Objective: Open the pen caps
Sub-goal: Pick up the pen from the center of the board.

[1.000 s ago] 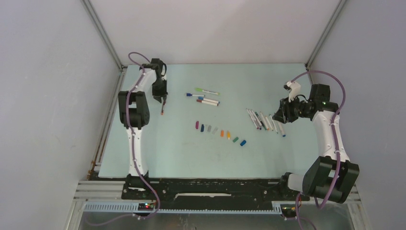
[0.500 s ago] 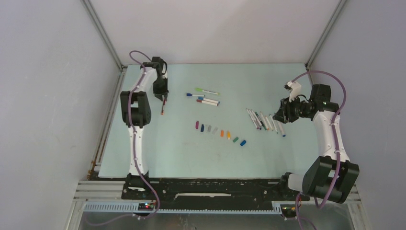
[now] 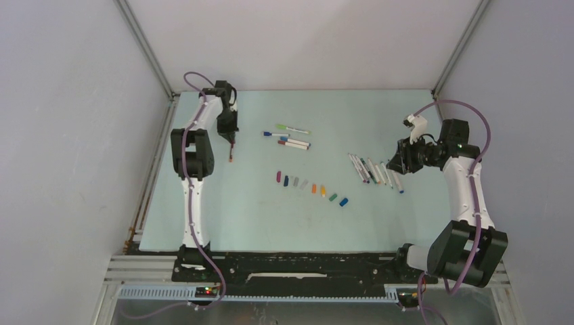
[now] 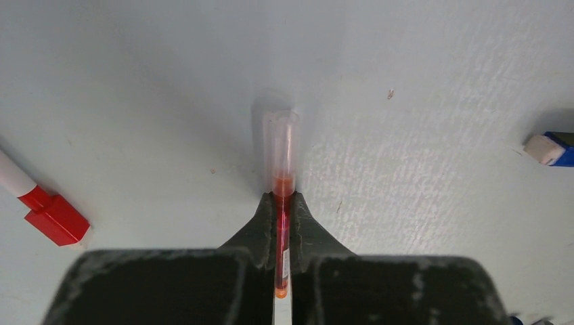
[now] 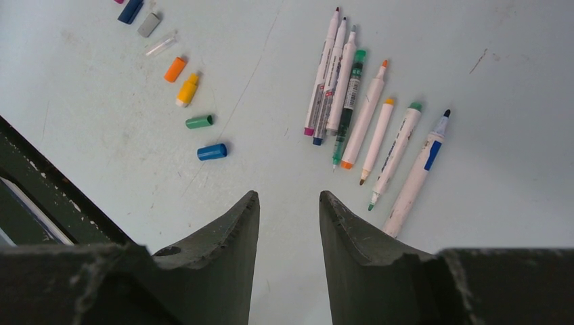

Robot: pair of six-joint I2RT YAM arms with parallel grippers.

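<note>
- The orange-red pen [image 4: 279, 227] is pinched between the fingers of the left gripper [image 4: 280, 203]. Its see-through cap [image 4: 281, 142] sticks out ahead at 12 o'clock in the left wrist view and looks to be still on.
- What changed: a second ago this gripper stood part-open around the pen. Now it is pressed together on the barrel, behind the cap.
- In the top view the pen hangs below the gripper at the table's [image 3: 257, 217] 10 o'clock. I cannot tell whether its tip still touches the surface.
- My reading is that the grasp is made but the pull is not. The cap end is free for the other arm to take.
- The right gripper [image 5: 288, 217] has not moved. Its fingers are spread with nothing between them, at the table's 3 o'clock just beside the fan of bare pens [image 5: 365, 115].
- The loose caps [image 3: 311, 187] lie in a slanted row mid-table, well apart from both grippers, so much of the job looks done.
- The four pens [image 3: 291, 137] at 12 o'clock of that row appear still capped.
- In the left wrist view a red-capped pen [image 4: 51, 218] lies at 8 o'clock and a blue-and-white pen end [image 4: 549, 147] at 3 o'clock, both clear of the fingers.
</note>
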